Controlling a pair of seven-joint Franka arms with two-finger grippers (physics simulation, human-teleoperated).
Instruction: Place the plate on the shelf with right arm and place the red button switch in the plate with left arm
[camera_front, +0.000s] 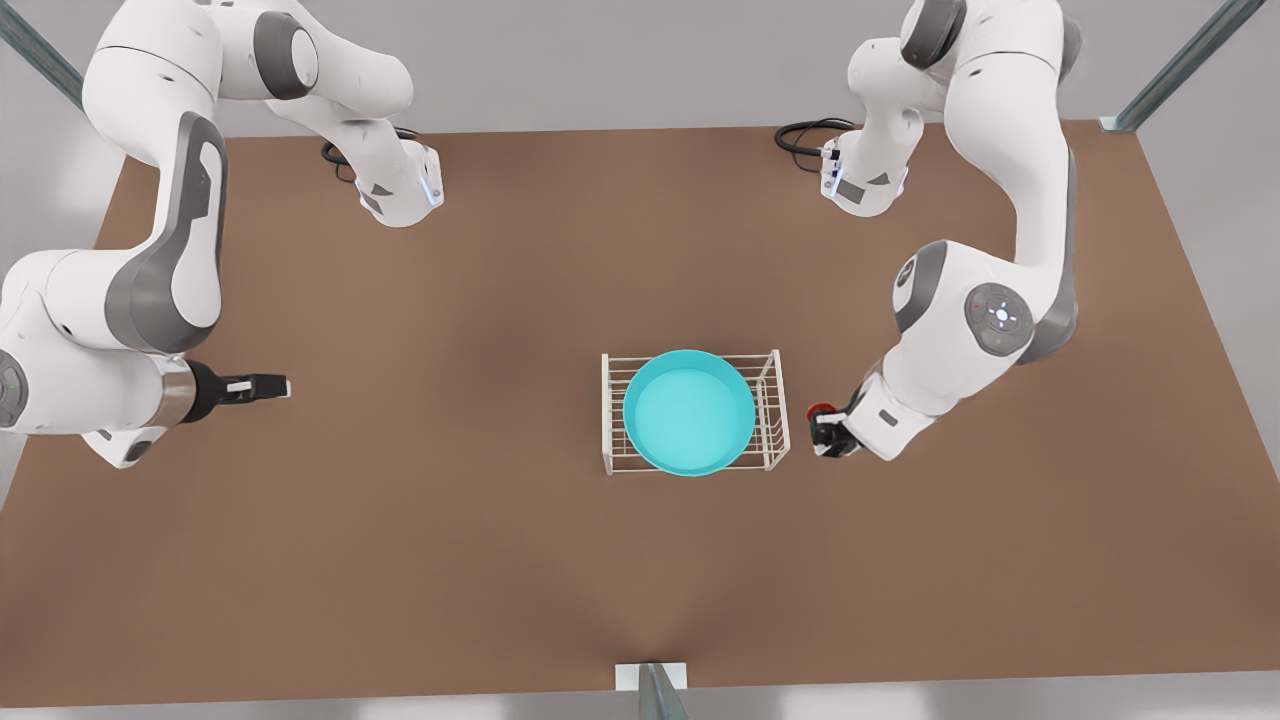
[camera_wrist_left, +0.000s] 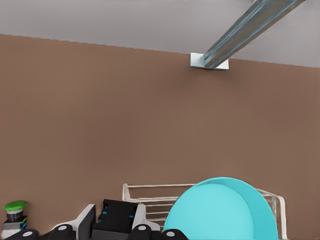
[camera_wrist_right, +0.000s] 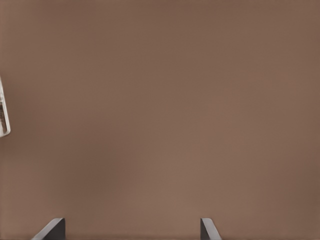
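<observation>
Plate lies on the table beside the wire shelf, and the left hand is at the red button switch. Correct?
Not quite: the plate rests on the shelf, as the front view shows. The left hand is indeed at the red button switch.

The rack (camera_front: 694, 413) stands a little toward the front view's right of the worktop's (camera_front: 450, 560) middle, nearer the near edge than the far one. The plate (camera_front: 689, 411) lies in the rack, spanning almost its whole width. Just beside the rack's end on the front view's right sits the button switch (camera_front: 822, 412), with the left hand (camera_front: 828, 433) right at it. A second switch (camera_wrist_left: 15, 212) stands on the worktop close to that hand. The right hand (camera_front: 272, 386) hangs over the worktop near the edge on the front view's left, well apart from the rack.
</observation>
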